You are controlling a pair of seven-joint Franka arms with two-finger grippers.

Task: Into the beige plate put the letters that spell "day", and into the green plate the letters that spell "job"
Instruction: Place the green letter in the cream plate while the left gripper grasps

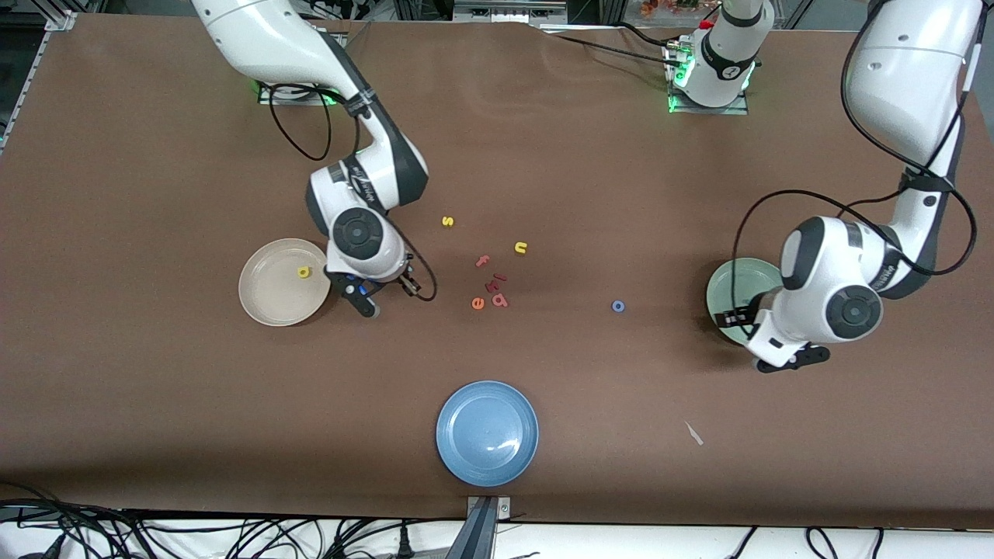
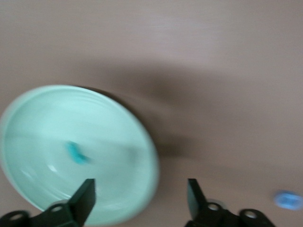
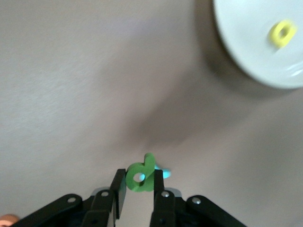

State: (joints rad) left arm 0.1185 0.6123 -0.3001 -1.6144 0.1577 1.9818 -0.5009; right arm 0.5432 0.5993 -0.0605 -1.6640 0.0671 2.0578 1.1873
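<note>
the beige plate point(image 1: 268, 310) lies just beside your right gripper point(image 1: 371, 299), toward the right arm's end of the table. its jaws are clamped on the green "d" point(image 3: 140, 176), visible only in the right wrist view. the left gripper point(image 2: 142, 198) hangs spread and empty over the green plate point(image 2: 118, 137), teal letter point(image 2: 75, 152) inside.

My left wrist view is smeared: green plate point(image 2: 80, 151) soft-edged, teal bit point(image 2: 75, 152) in it has no readable shape, blue blob point(image 2: 288, 200) just a smudge. Front view: left arm covers part of the green plate. Teal piece point(image 3: 166, 173) mostly hidden by green letter point(image 3: 140, 175).
</note>
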